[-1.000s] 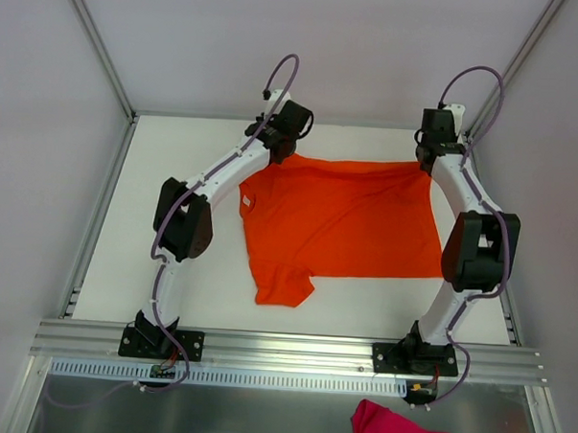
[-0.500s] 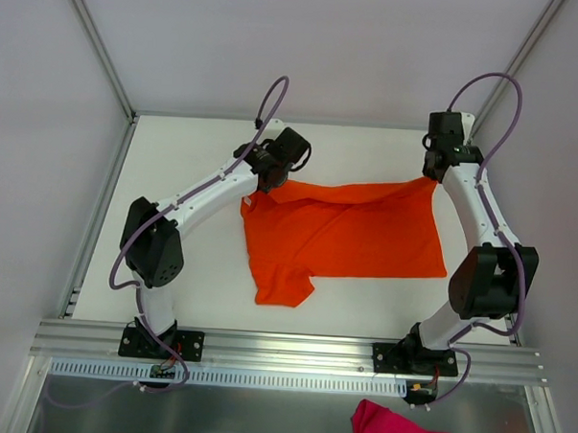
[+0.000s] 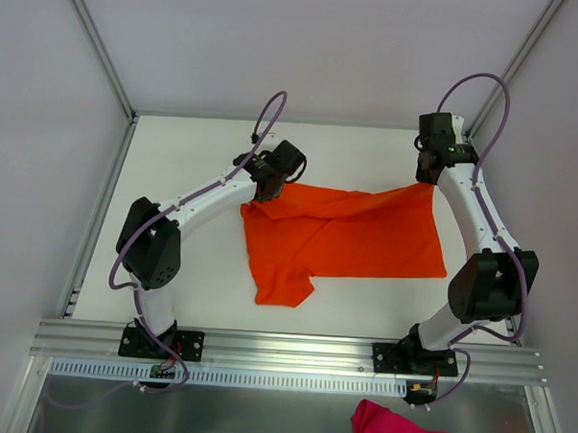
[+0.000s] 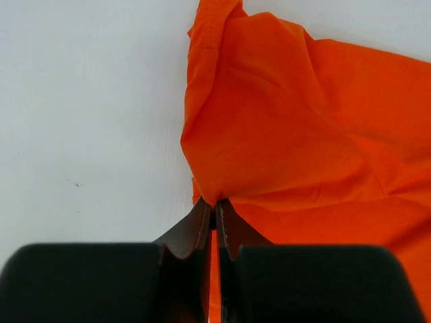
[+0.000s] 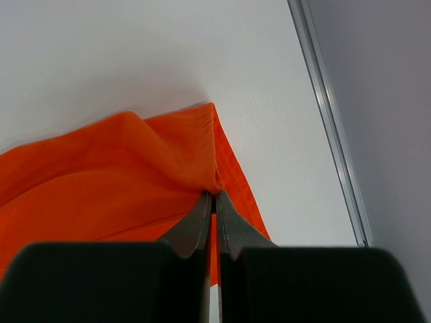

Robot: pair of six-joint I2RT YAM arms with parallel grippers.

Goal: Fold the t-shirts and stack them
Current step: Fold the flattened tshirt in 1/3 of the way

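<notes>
A broad strip of bare white bench [image 3: 176, 173] lies open at the left, between the aluminium side rail [image 3: 95, 218] and the cloth. The left jaws [image 3: 262, 197] are pressed together on a pinch of the plain bright orange short-sleeved t-shirt [image 3: 355, 240] at its far-left corner. The left wrist view shows the fabric [image 4: 303, 134] gathered into a point right at the fingertips [image 4: 213, 208], with a stitched hem running away from it over the white bench surface [image 4: 87, 101]. Whether the collar carries a label cannot be told, and no writing can be read on the fabric.

The t-shirt lies spread in the middle of the bench, collar end to the left. Its far edge is raised and creased between the two arms, while the near part lies flat. One sleeve juts towards the near side at the left. A band of bare bench lies beyond the far edge, and a narrower one separates the near edge from the aluminium front rail [image 3: 283, 346].

The right jaws [image 3: 429, 181] are likewise closed on the far-right corner. In the right wrist view the hem [image 5: 121, 168] bunches at the tips [image 5: 215, 196], with only a narrow run of bench [image 5: 283, 134] before the metal edge rail [image 5: 330, 121]. Below the front rail, right of centre, lies a crumpled magenta cloth [image 3: 395, 427].
</notes>
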